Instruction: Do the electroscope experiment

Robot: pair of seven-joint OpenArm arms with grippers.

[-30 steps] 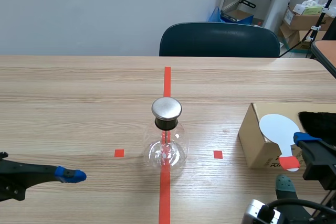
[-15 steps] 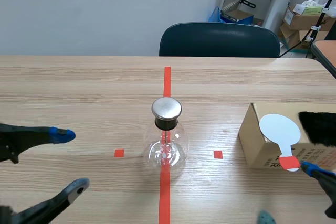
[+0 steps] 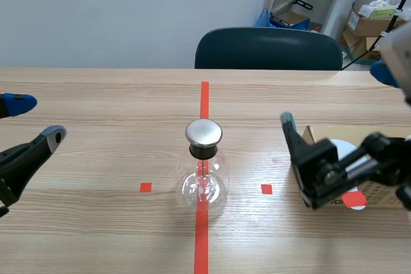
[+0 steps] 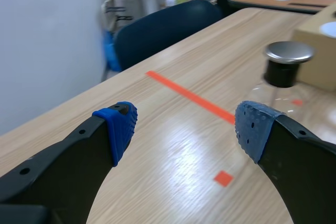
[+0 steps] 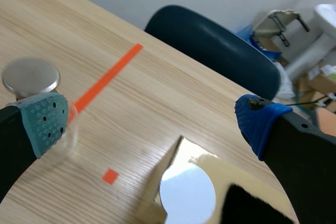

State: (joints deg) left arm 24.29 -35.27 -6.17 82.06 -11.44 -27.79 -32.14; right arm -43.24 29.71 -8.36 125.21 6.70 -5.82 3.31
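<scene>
Across wooden table [image 3: 96,107], dark blue chair [image 3: 268,48] at far edge. Left gripper [image 4: 187,128] over left side, fingers part open, holding nothing. Right gripper [image 5: 153,121] over right side, by cardboard box [image 5: 226,174], spread wide, empty. Glass electroscope flask [image 3: 203,171] with metal cap stands upright on centre red tape line, between the grippers, untouched. White disc paddle [image 5: 187,192] lies on box top.

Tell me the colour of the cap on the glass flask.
The cap is silver-grey; scene view shows it best.
</scene>
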